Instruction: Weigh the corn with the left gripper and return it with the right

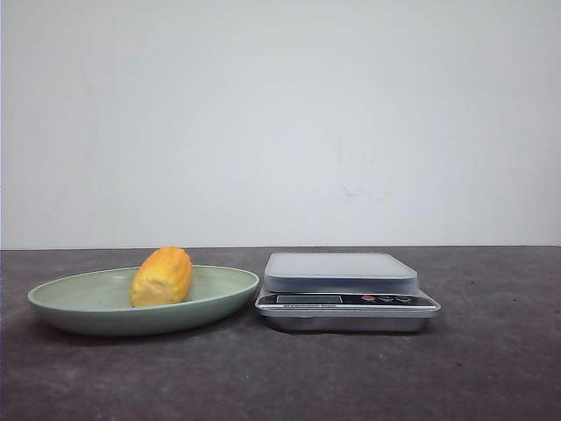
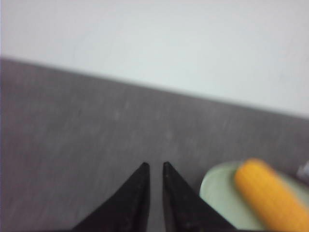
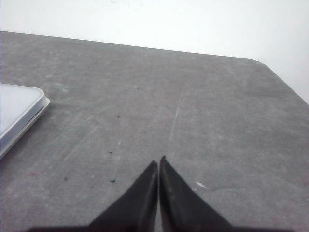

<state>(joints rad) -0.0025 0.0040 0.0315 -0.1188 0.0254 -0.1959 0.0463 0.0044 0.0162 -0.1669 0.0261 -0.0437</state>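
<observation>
The corn, a stubby yellow-orange cob, lies in a pale green plate at the left of the table. In the left wrist view the corn and the plate show off to one side of my left gripper. Its black fingers stand a narrow gap apart, hold nothing, and hover over bare table short of the plate. My right gripper is shut and empty over bare table. Neither gripper shows in the front view.
A silver kitchen scale with a flat white platform stands just right of the plate, nothing on it. Its corner shows in the right wrist view. The dark grey table ends at a white wall behind.
</observation>
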